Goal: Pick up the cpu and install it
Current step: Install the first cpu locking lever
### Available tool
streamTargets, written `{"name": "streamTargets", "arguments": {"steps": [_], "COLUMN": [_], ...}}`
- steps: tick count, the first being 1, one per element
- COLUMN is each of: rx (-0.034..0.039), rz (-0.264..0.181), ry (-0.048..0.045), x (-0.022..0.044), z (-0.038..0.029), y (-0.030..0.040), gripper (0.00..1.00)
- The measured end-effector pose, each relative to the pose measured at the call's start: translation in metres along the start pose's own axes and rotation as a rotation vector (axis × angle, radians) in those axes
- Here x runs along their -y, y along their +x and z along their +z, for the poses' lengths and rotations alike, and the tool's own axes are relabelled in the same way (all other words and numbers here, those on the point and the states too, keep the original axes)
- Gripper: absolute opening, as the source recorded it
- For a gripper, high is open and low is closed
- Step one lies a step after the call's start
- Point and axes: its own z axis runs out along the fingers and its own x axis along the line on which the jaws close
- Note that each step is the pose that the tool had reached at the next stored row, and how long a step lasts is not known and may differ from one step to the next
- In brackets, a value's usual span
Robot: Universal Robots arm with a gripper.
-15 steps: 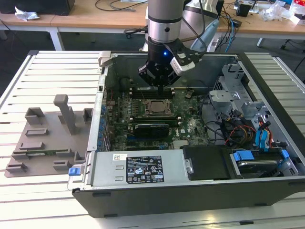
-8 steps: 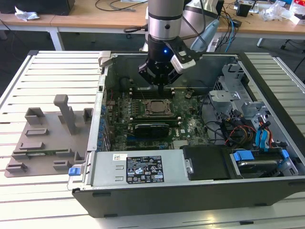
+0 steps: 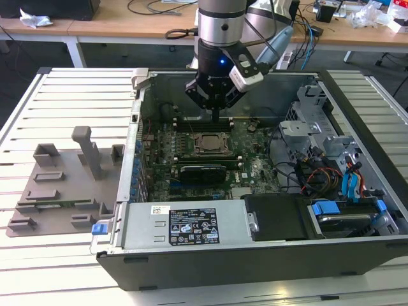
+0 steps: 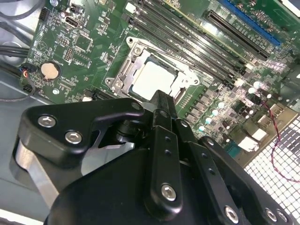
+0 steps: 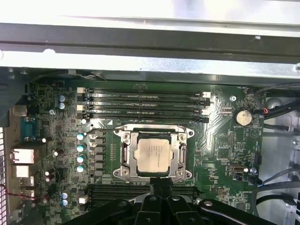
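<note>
Inside the socket frame (image 5: 154,157): the cpu (image 5: 153,156) is seated flat, so placement appears done.
Hand (image 4: 161,104): held above the cpu's edge, fingers pressed together, nothing gripped.

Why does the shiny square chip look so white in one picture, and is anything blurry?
In the second wrist view, light glares off the small square silvery cpu, washing its top nearly white, and the black gripper close up looks soft. In the first wrist view the cpu looks evenly lit, while the pale metal case wall above the board is overexposed.
</note>
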Motion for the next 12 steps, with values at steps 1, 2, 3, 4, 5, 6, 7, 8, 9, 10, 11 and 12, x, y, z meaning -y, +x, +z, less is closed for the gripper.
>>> {"name": "streamTargets", "arguments": {"steps": [1, 2, 3, 4, 5, 6, 7, 8, 9, 10, 11, 12], "rx": [-0.0001, -0.0001, -0.0001, 0.0000, 0.0001, 0.0001, 0.0000, 0.0000, 0.0000, 0.0000, 0.0000, 0.0000], "rz": [0.000, 0.000, 0.000, 0.000, 0.000, 0.000, 0.000, 0.000, 0.000, 0.000, 0.000, 0.000], "ry": [0.0001, 0.0001, 0.0000, 0.0000, -0.0001, -0.0001, -0.0001, 0.0000, 0.0000, 0.0000, 0.0000, 0.0000], "x": [0.0000, 0.0000, -0.0001, -0.0001, -0.0003, -0.0003, -0.0004, -0.0005, -0.0005, -0.0006, -0.0006, -0.0007], "z": [-0.0001, -0.0001, -0.0001, -0.0002, -0.0003, -0.0003, -0.0003, -0.0003, -0.0003, -0.0002, -0.0002, -0.0002], "y": [0.0006, 0.0016, 0.0025, 0.0062, 0.0098, 0.0119, 0.0149, 0.0177, 0.0198, 0.0217, 0.0232, 0.0245], "gripper": [0.11, 0.11, 0.11, 0.11, 0.11, 0.11, 0.11, 0.11, 0.11, 0.11, 0.11, 0.11]}}
